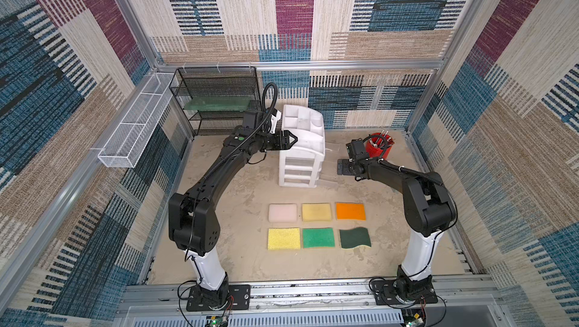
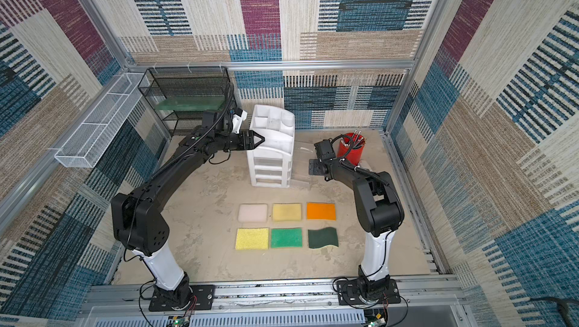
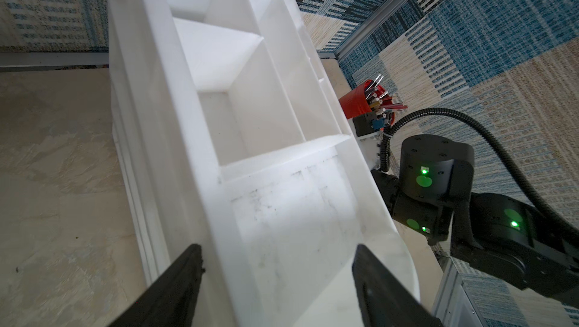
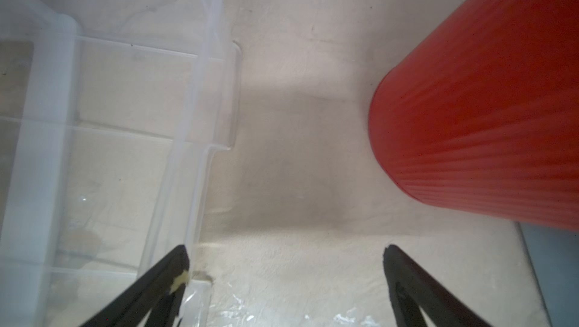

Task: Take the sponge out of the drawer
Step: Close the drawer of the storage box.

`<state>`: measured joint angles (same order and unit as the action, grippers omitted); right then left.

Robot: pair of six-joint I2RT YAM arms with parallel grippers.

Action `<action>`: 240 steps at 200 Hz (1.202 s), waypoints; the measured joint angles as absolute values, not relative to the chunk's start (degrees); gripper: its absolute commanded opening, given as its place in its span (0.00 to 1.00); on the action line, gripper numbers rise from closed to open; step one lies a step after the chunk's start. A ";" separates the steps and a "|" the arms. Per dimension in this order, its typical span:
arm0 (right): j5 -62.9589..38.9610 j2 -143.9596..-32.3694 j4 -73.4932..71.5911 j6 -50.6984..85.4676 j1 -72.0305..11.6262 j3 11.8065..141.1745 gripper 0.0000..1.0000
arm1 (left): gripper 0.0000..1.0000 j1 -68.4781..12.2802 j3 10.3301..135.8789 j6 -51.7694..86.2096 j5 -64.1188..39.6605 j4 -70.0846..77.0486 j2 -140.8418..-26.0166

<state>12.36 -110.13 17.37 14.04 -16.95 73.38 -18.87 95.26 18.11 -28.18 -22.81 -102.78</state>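
Note:
The white drawer tower stands mid-table, its translucent drawers pulled out toward the right. Those drawers look empty; no sponge shows inside. Several sponges lie in two rows on the table in front, among them an orange one and a green one. My left gripper is open and straddles the upper left edge of the tower. Low between the pulled-out drawers and the red cup, my right gripper is open and holds nothing.
The red cup of pens stands at the back right, close behind the right arm. A black mesh shelf fills the back left corner. A white wire basket hangs on the left wall.

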 measured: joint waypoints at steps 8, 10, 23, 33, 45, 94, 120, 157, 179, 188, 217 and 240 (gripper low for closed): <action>12.34 -110.08 17.02 13.89 -17.21 73.38 0.99 | 0.76 -18.81 95.13 18.11 -28.18 -22.44 -102.78; 12.34 -110.06 16.95 13.89 -17.28 73.38 0.99 | 0.76 -18.79 95.09 18.11 -28.18 -22.31 -102.78; 11.70 -109.36 16.29 13.87 -17.54 73.01 0.99 | 0.76 -18.65 94.85 18.11 -28.14 -21.65 -102.85; 10.35 -108.38 15.57 13.87 -17.54 72.12 0.99 | 0.76 -18.37 94.54 18.11 -28.14 -21.21 -102.96; 8.67 -107.68 14.26 13.91 -17.52 71.20 1.00 | 0.76 -17.80 94.19 18.11 -27.99 -20.69 -103.26; 6.46 -110.41 11.99 14.87 -17.47 72.64 0.96 | 0.74 -14.98 94.91 18.57 -31.31 -17.87 -106.00; 7.84 -110.80 14.06 15.90 -17.47 74.22 0.96 | 0.73 -14.24 95.94 18.55 -31.81 -16.95 -107.24; 7.55 -102.72 15.20 17.65 -18.37 72.34 0.96 | 0.72 -13.91 95.22 18.52 -33.26 -16.56 -107.11; 5.56 -99.94 13.56 18.15 -18.72 71.90 0.96 | 0.72 -13.91 94.85 18.55 -34.85 -16.36 -107.04; 5.52 -100.44 13.65 18.26 -18.68 72.34 0.95 | 0.71 -13.91 94.78 18.55 -34.87 -16.34 -107.02; 4.32 -105.21 15.40 18.65 -18.87 75.13 0.91 | 0.71 -13.91 94.59 18.55 -34.89 -16.29 -106.83; 4.60 -108.07 17.80 19.03 -19.49 76.77 0.81 | 0.70 -13.91 94.21 18.55 -35.03 -16.34 -106.50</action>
<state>4.60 -108.07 17.80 19.03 -19.49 76.77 -13.91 94.21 18.55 -35.03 -16.34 -106.50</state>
